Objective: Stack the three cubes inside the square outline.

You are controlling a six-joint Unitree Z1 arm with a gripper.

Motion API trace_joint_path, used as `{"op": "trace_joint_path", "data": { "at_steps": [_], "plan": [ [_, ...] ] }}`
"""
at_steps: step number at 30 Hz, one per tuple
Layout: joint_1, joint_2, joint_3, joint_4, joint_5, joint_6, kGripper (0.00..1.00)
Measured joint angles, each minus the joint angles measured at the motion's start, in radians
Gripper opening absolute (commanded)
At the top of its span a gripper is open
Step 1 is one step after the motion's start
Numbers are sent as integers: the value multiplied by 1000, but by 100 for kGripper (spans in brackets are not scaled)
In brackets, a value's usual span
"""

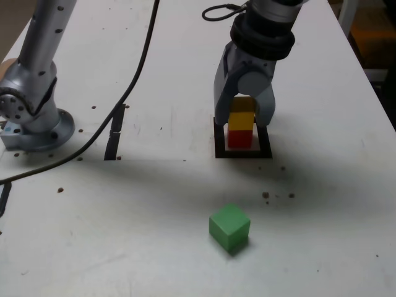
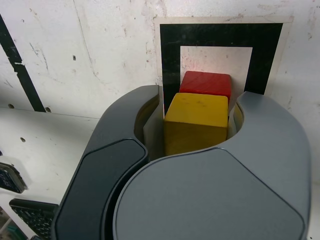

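Observation:
Inside the square outline of black tape stands the red cube. The yellow cube rests on top of it, a little off-centre in the wrist view. My gripper comes down from above, one finger on each side of the yellow cube, and both pads seem to touch it. The green cube lies alone on the white table, nearer the camera than the outline and apart from the gripper. It does not show in the wrist view.
The arm's silver base stands at the exterior view's left, with a black cable trailing across the table. A straight black tape strip lies between base and outline. Small dark specks dot the table.

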Motion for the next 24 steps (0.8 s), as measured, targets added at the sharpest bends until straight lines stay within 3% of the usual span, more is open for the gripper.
{"op": "trace_joint_path", "data": {
  "at_steps": [13, 24],
  "plan": [
    [0, 0, 0, -6, 4, 8, 59],
    [0, 0, 0, -10, 11, 10, 60]
  ]
}}
